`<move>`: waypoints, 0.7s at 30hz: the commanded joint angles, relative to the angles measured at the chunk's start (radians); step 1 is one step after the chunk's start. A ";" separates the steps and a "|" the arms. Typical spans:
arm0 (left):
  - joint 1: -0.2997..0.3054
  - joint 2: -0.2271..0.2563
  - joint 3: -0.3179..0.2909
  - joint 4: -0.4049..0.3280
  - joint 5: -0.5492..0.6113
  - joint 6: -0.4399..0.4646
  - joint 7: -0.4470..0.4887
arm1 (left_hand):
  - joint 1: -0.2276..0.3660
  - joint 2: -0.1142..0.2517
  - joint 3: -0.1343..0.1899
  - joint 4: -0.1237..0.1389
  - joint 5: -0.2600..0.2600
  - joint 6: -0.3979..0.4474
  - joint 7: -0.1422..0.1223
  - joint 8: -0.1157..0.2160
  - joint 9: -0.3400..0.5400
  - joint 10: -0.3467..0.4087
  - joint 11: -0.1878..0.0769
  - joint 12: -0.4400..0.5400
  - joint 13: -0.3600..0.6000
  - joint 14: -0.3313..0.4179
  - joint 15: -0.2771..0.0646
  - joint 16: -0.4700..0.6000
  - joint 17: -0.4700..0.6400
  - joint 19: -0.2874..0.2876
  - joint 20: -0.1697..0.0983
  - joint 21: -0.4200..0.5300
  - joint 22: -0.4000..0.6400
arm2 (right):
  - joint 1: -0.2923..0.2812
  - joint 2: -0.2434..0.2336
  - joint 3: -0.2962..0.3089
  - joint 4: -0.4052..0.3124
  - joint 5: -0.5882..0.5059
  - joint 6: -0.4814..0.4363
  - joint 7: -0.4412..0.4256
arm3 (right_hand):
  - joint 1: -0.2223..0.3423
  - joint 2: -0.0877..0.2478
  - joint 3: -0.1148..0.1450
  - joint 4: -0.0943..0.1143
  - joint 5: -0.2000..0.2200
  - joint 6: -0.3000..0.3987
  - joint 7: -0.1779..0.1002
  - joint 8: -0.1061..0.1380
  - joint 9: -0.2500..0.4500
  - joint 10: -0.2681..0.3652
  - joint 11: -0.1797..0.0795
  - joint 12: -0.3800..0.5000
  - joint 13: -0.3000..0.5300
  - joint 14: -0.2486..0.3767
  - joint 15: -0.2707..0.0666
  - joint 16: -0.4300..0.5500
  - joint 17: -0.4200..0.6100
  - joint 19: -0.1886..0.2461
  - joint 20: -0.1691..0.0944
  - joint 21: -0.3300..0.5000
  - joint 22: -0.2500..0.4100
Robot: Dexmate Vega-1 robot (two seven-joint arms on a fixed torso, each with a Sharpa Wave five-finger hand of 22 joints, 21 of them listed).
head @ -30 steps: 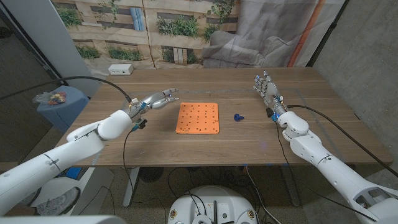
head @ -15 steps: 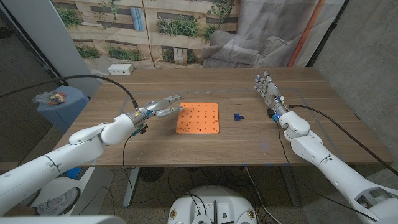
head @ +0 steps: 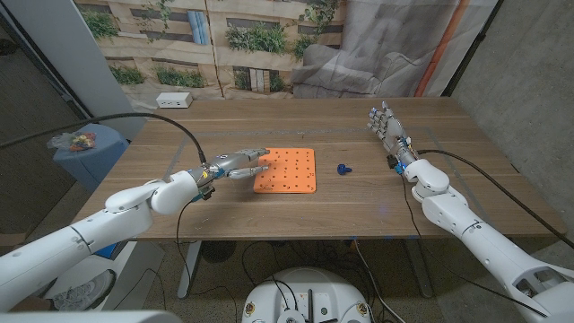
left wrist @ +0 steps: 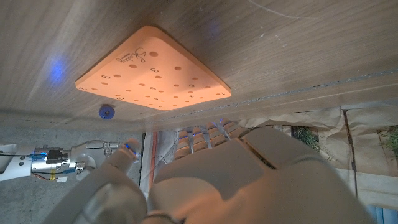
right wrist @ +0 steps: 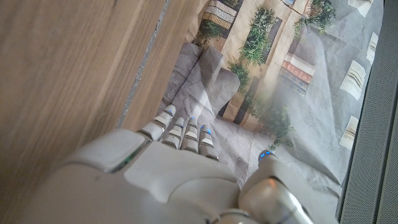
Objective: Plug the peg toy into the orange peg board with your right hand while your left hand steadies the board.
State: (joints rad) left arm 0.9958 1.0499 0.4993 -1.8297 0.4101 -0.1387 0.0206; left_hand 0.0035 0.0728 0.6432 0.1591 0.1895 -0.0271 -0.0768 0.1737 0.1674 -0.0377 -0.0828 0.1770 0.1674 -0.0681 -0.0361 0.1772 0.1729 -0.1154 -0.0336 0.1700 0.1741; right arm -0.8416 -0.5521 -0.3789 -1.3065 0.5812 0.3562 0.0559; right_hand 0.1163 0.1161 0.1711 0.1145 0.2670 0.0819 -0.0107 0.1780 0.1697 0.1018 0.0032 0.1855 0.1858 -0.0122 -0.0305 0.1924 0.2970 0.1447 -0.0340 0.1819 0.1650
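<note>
1. The left hand has come in over the last second from well short of the orange board to its near-left edge. Its fingertips now reach the board's left rim, fingers stretched out and grasping nothing.
2. I judge this to be the steadying step starting. Whether the fingertips already press on the board or hover just above it, the head view does not settle. In the left wrist view the board lies ahead of the hand with a gap showing.
3. The right hand has stayed where it was, raised at the far right of the table with fingers spread and empty.
4. The blue peg lies on the table between the board's right edge and the right hand, just beside the board and apart from the hand. It also shows in the left wrist view, past the board's far corner.
5. Bare wood lies between the right hand and the peg, so a reach towards it looks unobstructed.
6. The board sits mid-table, well back from every table edge, so a small slide would not tip it off.
</note>
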 commanded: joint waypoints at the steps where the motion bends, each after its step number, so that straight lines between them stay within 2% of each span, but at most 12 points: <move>1: -0.043 -0.020 0.048 0.029 0.089 -0.029 -0.029 | -0.008 0.075 -0.004 0.008 0.006 -0.010 0.005 0.005 0.002 0.016 -0.004 0.009 0.002 0.014 -0.085 0.006 -0.001 -0.038 -0.159 0.000 0.002 | 0.004 -0.008 -0.001 0.002 -0.009 0.000 -0.001 | -0.009 0.007 0.006 0.002 0.007 0.003 -0.007 0.005 0.004 -0.001 0.002 0.005 0.003 -0.008 -0.019 0.005 -0.002 -0.006 -0.022 0.001 0.002; 16: -0.090 -0.032 0.099 0.064 0.154 -0.063 -0.099 | -0.012 0.079 -0.014 0.017 0.008 -0.020 0.015 0.004 0.002 0.008 0.004 0.004 0.002 -0.004 -0.081 -0.002 -0.001 -0.063 -0.166 0.006 0.002 | -0.016 -0.027 0.004 -0.031 -0.016 0.002 -0.006 | -0.011 0.007 0.008 0.001 0.007 0.003 -0.006 0.005 0.004 -0.001 0.002 0.005 0.002 -0.009 -0.020 0.006 -0.006 -0.009 -0.022 0.001 0.002; 21: -0.099 -0.037 0.112 0.072 0.171 -0.065 -0.117 | -0.013 0.081 -0.018 0.020 0.009 -0.020 0.007 0.005 0.002 -0.004 -0.003 0.000 0.002 -0.018 -0.086 -0.005 0.000 -0.067 -0.169 0.010 0.003 | -0.019 -0.032 0.006 -0.034 -0.011 0.011 0.010 | -0.012 0.007 0.009 0.002 0.008 0.003 -0.007 0.006 0.004 -0.001 0.002 0.005 0.002 -0.009 -0.020 0.006 -0.007 -0.007 -0.023 0.002 0.002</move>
State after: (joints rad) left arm 0.9234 1.0224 0.5787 -1.7791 0.5370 -0.1886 -0.0548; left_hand -0.0043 0.0649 0.6257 0.1764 0.1894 -0.0395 -0.0643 0.1739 0.1675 -0.0334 -0.0786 0.1812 0.1675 -0.0739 -0.0338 0.1732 0.1722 -0.1668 -0.0321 0.1741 0.1748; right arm -0.8519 -0.5728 -0.3767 -1.3277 0.5693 0.3579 0.0529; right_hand 0.1163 0.1161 0.1711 0.1145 0.2669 0.0819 -0.0106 0.1780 0.1697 0.1019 0.0033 0.1854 0.1860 -0.0122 -0.0305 0.1924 0.2875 0.1379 -0.0409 0.1819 0.1650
